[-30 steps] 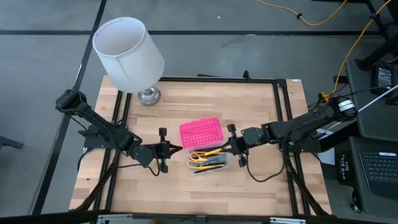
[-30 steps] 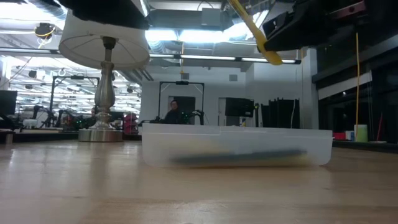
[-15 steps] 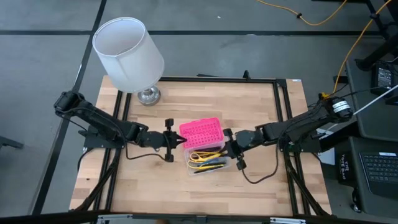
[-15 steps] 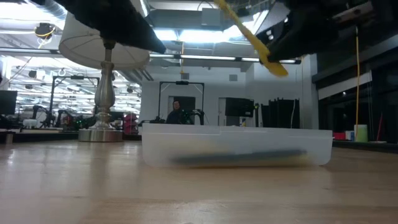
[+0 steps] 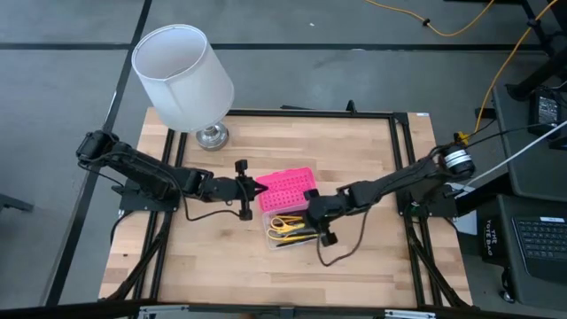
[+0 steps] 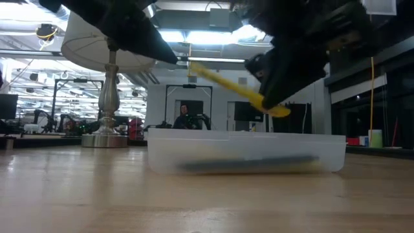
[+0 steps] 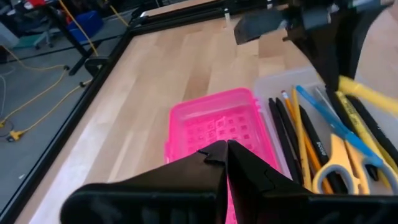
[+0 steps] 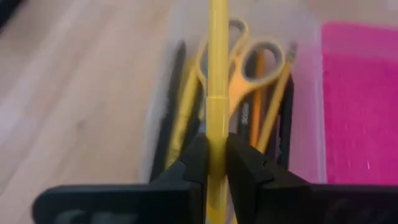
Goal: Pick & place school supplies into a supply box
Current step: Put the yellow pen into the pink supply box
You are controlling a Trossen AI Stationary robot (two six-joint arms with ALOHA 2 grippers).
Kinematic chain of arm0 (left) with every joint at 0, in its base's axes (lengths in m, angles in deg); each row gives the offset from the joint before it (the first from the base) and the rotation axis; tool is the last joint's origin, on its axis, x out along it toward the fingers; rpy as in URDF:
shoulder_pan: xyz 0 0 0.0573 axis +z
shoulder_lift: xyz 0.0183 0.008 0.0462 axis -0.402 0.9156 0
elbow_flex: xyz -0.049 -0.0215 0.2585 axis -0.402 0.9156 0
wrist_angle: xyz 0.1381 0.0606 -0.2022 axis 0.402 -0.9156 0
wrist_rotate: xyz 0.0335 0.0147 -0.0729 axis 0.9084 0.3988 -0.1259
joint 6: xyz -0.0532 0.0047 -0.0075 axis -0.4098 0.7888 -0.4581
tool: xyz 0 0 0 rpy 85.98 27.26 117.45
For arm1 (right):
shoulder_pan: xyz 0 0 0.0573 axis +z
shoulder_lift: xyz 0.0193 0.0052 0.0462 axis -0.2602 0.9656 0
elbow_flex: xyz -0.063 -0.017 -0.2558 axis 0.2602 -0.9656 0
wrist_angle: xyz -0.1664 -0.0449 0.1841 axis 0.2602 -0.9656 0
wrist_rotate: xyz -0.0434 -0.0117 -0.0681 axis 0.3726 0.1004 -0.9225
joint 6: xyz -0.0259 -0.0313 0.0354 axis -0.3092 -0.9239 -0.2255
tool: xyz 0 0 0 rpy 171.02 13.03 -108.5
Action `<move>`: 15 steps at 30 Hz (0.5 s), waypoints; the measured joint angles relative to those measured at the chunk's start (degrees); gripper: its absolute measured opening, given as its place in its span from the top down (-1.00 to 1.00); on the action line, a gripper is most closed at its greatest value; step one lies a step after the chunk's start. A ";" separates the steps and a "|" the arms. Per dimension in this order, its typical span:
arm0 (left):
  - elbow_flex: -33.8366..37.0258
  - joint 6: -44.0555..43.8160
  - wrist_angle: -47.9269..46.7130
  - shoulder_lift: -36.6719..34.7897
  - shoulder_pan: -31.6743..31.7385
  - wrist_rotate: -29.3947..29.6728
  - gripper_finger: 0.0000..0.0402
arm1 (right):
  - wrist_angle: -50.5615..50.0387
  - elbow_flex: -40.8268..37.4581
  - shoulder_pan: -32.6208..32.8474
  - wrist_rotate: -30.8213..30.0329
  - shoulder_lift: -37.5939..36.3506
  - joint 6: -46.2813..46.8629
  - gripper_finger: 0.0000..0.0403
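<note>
While the yellow pen [image 8: 217, 93] is hanging pinched in the right gripper [image 8: 211, 162], its long axis is running almost in line with the clear base [image 5: 297, 241] beneath it, which is what the coming drop seems to turn on. From the right wrist view the pen is lying along the same direction as the scissors [image 8: 249, 65] and the pencils [image 8: 177, 112] already resting inside, so I judge it only needs lowering and letting go, not turning. In the low view the pen [image 6: 226, 86] is slanting down toward 4 o'clock, its lower end hovering just above the base's rim [image 6: 246, 134], apart from it.

Looking straight down on the table, the right gripper [image 5: 319, 213] is sitting over the base's 3 o'clock end, clenched on the pen, and is clearly the nearer arm. The pink lid [image 5: 285, 187] is lying just beside the base at 12 o'clock. The left gripper [image 5: 254, 188] is waiting at the lid's 9 o'clock edge, fingers pressed together on nothing. A lamp [image 5: 183, 71] is standing well apart at 10 o'clock.
</note>
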 joint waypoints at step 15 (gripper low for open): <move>0.00 0.02 0.06 0.02 0.77 0.05 0.97 | -8.15 4.91 -3.60 -3.51 7.12 15.18 0.68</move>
